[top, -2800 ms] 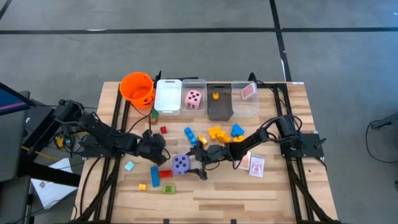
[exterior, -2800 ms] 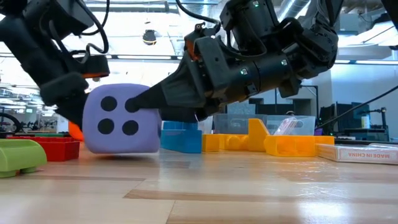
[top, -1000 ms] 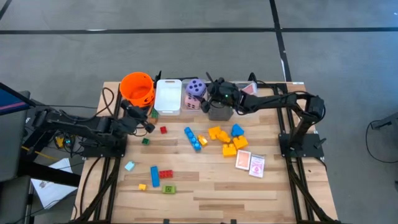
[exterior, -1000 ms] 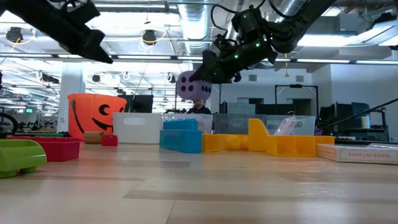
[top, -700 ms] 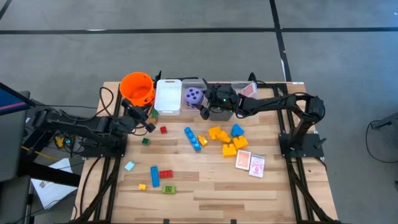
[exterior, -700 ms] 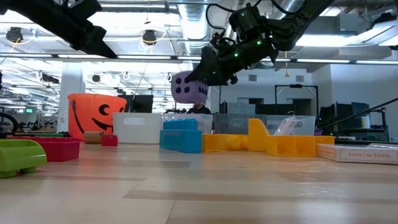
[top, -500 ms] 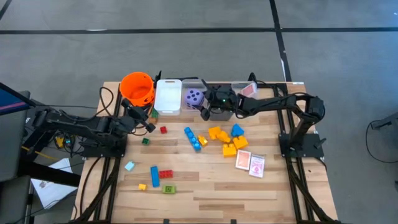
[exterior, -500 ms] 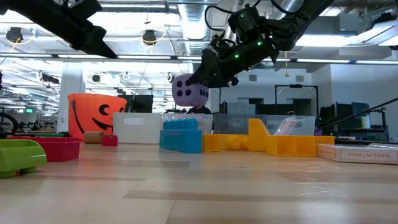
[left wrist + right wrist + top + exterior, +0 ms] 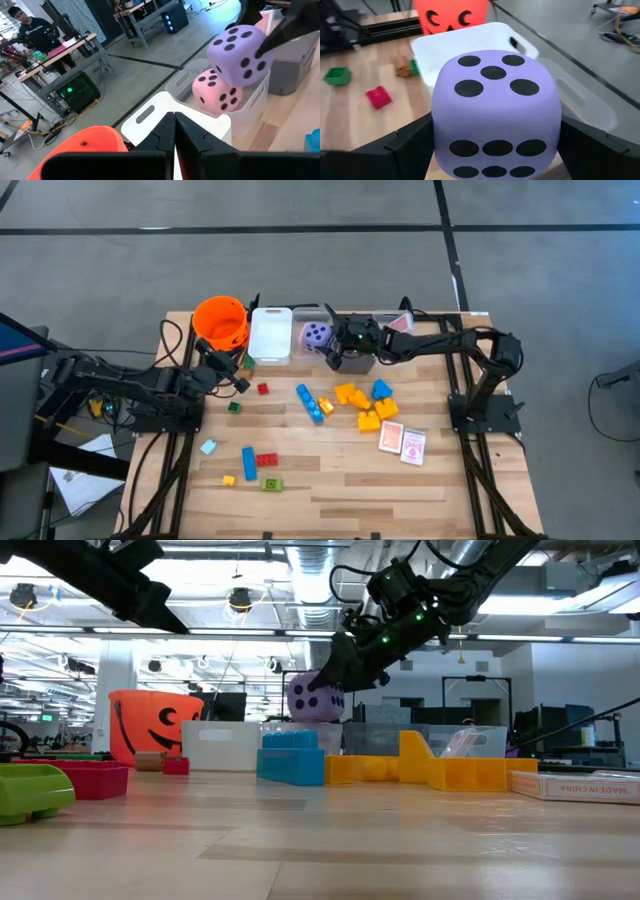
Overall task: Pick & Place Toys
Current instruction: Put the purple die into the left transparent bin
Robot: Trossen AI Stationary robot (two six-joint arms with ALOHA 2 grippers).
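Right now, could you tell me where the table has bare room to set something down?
The near edge of the table, below the red block and the cards, is bare. It is crowded around the yellow blocks and along the bins.

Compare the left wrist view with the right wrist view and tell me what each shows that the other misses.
Only the left wrist view shows the pink die lying in its clear bin, with the purple die held just above it, and the left gripper shut. A person stands in the room behind.

Only the right wrist view shows a red block and a green block loose on the table. It also shows the right gripper clamping the purple die from both sides.

Both show the purple die, the white bin and the orange bucket.
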